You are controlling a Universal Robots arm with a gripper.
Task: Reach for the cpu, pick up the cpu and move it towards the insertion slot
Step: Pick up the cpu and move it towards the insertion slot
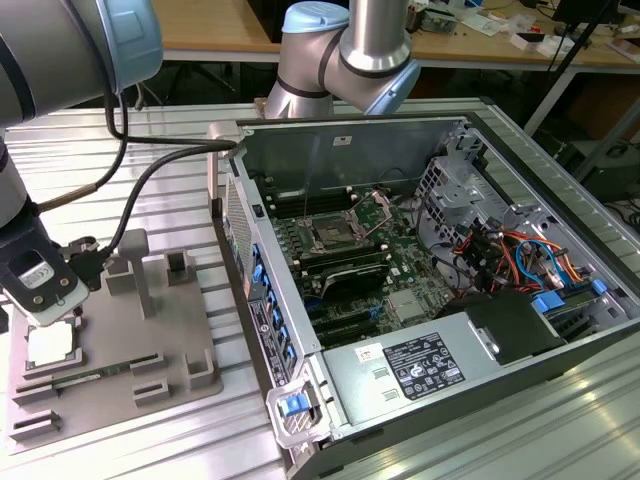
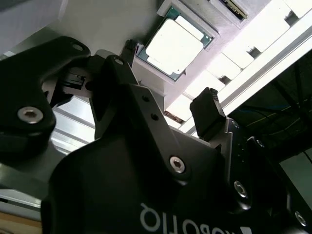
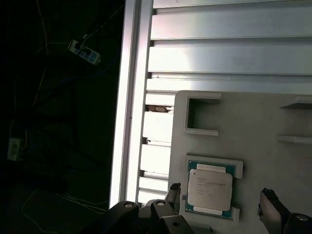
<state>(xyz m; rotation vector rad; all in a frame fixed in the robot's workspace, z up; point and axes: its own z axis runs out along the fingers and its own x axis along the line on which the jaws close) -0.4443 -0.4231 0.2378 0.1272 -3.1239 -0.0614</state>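
The gripper (image 3: 220, 192) fingers (image 3: 271, 210) run off the first wrist view's edge. In the exterior view you cannot see its tips behind the wrist mount (image 1: 45, 285).

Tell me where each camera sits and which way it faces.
Exterior view: off the arm, looking down at the computer case, insertion slot and grey tray; the arm shows.
First wrist view: riding the arm, facing the cpu in the tray; fingertips show.
Second wrist view: behind the gripper, looking past its open fingers.
Both wrist views share the cpu.
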